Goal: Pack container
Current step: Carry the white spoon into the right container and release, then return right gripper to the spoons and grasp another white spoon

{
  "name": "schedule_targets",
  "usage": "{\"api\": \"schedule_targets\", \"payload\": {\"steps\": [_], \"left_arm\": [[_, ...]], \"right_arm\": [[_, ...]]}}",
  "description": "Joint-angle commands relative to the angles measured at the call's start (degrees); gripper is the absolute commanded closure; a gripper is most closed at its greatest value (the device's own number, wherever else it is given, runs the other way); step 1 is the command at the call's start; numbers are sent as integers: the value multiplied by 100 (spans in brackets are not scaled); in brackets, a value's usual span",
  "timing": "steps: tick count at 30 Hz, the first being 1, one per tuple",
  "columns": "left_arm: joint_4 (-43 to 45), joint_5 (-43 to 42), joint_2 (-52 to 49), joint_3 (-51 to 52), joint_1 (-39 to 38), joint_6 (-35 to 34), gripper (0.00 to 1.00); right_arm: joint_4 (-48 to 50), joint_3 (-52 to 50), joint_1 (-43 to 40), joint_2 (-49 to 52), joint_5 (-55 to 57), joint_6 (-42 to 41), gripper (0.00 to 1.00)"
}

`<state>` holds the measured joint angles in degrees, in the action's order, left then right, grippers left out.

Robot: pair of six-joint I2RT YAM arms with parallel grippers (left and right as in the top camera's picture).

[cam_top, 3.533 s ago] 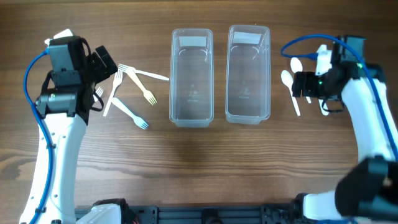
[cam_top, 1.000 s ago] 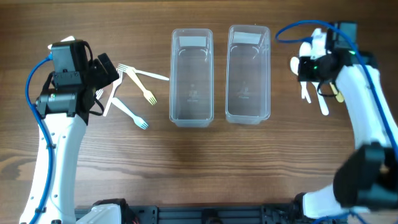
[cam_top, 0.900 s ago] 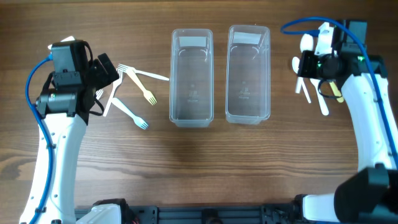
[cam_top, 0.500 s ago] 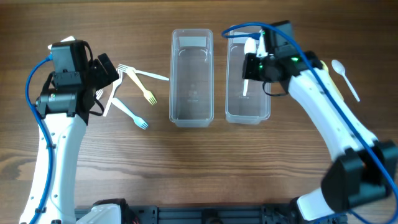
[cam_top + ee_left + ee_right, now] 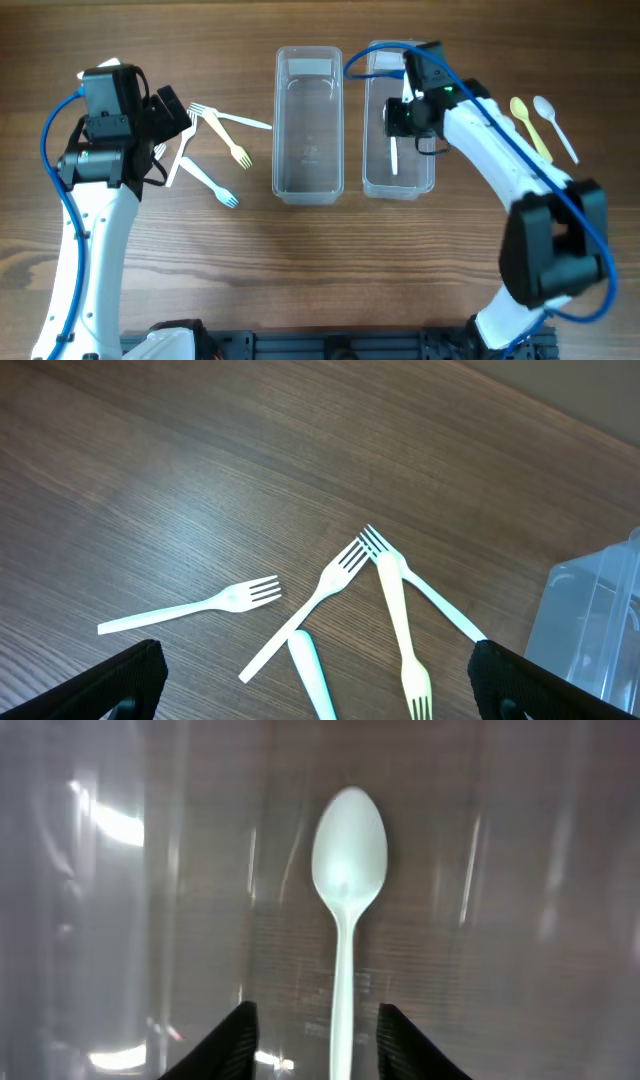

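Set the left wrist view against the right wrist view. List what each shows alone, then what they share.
Left wrist only: loose forks on the table, plus a corner of the left container. Right wrist only: a white spoon lying in the right container, its handle between the jaws, being released. Both: wood grain and open jaws at the lower edge.

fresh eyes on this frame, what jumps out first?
A white spoon sits inside the right container, with the right hand open just above it. The left container is empty. Forks lie scattered on the table to its left, and two more spoons lie at far right.
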<state>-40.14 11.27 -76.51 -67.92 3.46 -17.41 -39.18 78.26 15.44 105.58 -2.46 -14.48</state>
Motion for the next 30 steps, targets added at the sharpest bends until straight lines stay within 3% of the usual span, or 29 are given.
{"api": "schedule_targets", "payload": {"steps": [1,2,4,6,12,22,30], "left_arm": [[0,55,22,-105,24,72,0],[0,55,22,-105,24,72,0],[0,55,22,-105,24,70,0],[0,52,22,-105,24,70,0],[0,55,22,-105,24,70,0],[0,52,22,-105,24,70,0],[0,55,22,-105,24,70,0]], "right_arm": [[22,94,-122,-1192,1434,1287,37],[63,92,-208,-1369,1633,2028,31],[61,92,-446,-1502,1663,3272,30],[57,85,-839,-1437,1609,3703,27],[-66,85,-2146,-584,-212,3617,27],[-7,87,-2363,1040,-190,3543,28],[203,85,-2404,1414,-105,3377,28]]}}
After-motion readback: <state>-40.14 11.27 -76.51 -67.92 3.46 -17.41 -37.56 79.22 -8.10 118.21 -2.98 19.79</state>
